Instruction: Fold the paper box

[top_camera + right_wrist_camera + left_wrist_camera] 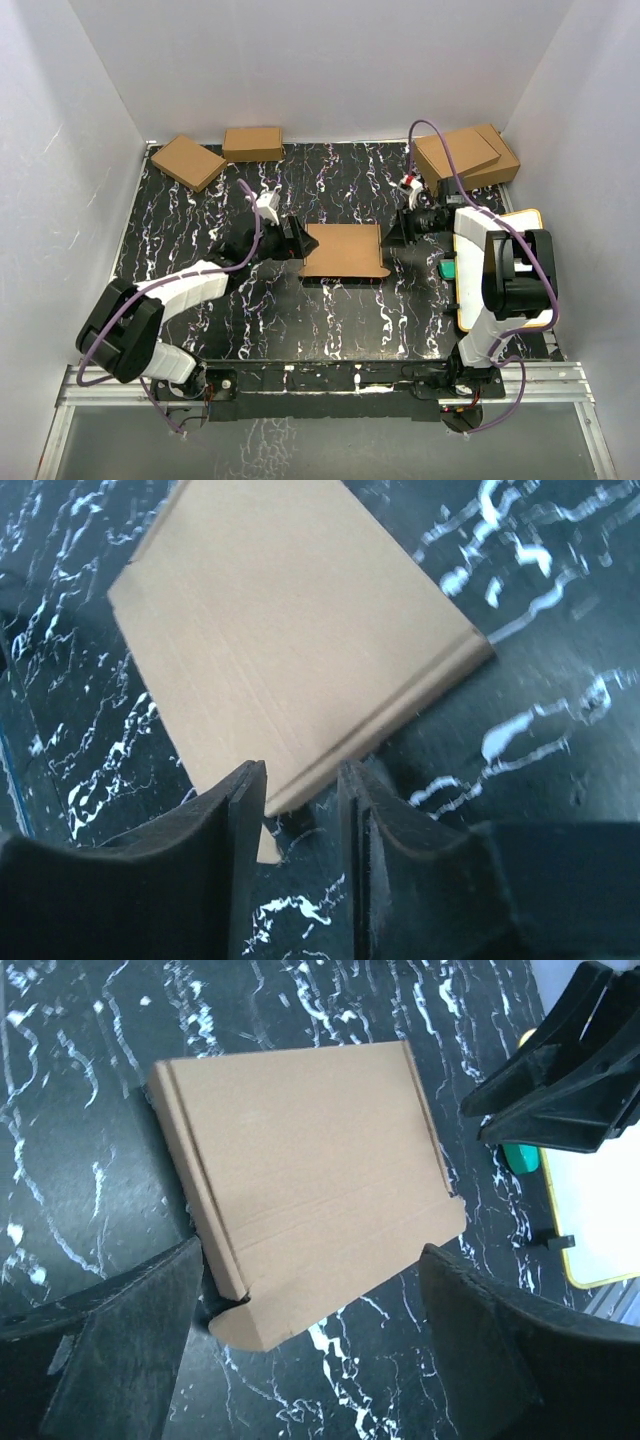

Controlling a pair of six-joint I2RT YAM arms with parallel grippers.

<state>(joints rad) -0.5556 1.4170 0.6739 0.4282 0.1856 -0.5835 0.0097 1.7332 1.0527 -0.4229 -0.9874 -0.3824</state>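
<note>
Presently catalogued, one moment of the box-folding task.

Item: paper box (343, 250), plain brown corrugated card. It is found near the middle of the black marbled counter (330, 320), lying flat as a thin rectangle with its lid down but its front flap still untucked. A small tab is seen standing out at one corner.

Left gripper (290, 240): released, with the jaws spread wide. In its wrist view the box's (310, 1160) end is framed between the two fingers without being touched.

Right gripper (405, 228): narrowly parted and set just beside the opposite end. In its wrist view the box's (290, 630) edge is seen at the mouth of the gap, and no clamping is evident.

Also noted: two small boxes (215, 155) at the back left and stacked larger boxes (465, 155) at the back right, all well apart from the work.

Step in hand: judged to be the readying for closure, with the front flap still to be tucked in.

Next move: a tucking-in of the front flap by both grippers is called for without the box being dragged.
</note>
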